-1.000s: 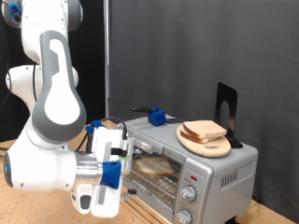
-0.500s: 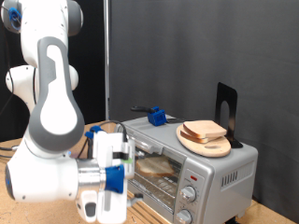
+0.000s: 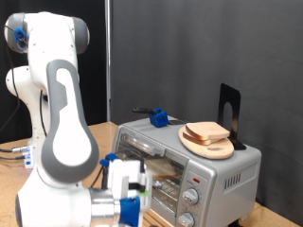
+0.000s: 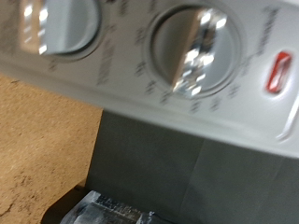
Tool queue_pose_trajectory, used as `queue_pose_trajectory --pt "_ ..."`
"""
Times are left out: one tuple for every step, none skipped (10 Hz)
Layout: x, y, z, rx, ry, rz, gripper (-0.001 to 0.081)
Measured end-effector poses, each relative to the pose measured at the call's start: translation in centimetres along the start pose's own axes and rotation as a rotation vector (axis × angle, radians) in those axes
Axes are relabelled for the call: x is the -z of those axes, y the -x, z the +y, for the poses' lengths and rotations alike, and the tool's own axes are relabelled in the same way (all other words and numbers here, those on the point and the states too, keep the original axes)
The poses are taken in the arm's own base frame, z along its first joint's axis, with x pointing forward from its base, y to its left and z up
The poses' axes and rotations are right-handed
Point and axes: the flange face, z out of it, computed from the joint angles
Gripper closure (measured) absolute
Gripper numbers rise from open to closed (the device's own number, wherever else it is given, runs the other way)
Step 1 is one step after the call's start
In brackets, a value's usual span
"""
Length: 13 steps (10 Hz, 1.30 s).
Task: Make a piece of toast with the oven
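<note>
The silver-grey oven point(image 3: 204, 168) stands at the exterior view's right, its glass door point(image 3: 163, 170) shut. A pale slice shows dimly behind the glass point(image 3: 170, 170); I cannot tell if it is the piece of toast. My gripper point(image 3: 126, 206) is low at the bottom of the exterior view, just in front of the oven's lower front, and its fingers are not clear. The wrist view shows the oven's front panel up close: two round knobs point(image 4: 192, 47) point(image 4: 61, 23) and the red light point(image 4: 280, 73). A finger shows at the bottom edge there.
A round wooden board point(image 3: 210, 147) with stacked bread slices point(image 3: 206, 132) lies on the oven's top. A blue object point(image 3: 159, 117) and a black stand point(image 3: 227, 109) are also up there. The arm's white body point(image 3: 57, 142) fills the left. The table is wooden point(image 4: 37, 131).
The arm has swung down and to the exterior view's right. The hand has dropped from beside the oven door to the bottom edge, in front of the oven's lower front.
</note>
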Motion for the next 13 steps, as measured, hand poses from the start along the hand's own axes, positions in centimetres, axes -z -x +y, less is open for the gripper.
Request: queue_pose_trajectory --pt "-0.3 -1.1 0.2 -0.005 -0.002 0.001 0.0003" --pt "-0.5 -2.1 0.5 -0.019 -0.005 0.003 0.0003" --pt "-0.8 -2.8 0.7 -0.031 -0.009 0.003 0.0003" --pt "-1.0 -3.4 0.8 -0.042 -0.019 0.006 0.0003" --pt "-1.5 -3.7 1.0 -0.051 -0.023 0.002 0.0003" --pt "-2.1 -3.8 1.3 -0.072 -0.024 -0.009 0.0003" --pt "-2.9 -3.7 1.4 -0.098 -0.022 -0.023 0.0003" --pt "-3.6 -3.6 1.4 -0.122 -0.018 -0.035 0.0003" --pt "-4.3 -3.5 1.6 -0.138 -0.012 -0.042 0.0003" --pt "-5.1 -3.5 1.9 -0.143 -0.004 -0.041 0.0003" --pt "-5.7 -3.5 2.2 -0.146 0.004 -0.039 0.0003" --pt "-6.3 -3.5 2.5 -0.149 0.01 -0.041 0.0003" --pt "-6.8 -3.4 2.6 -0.151 0.012 -0.046 0.0003"
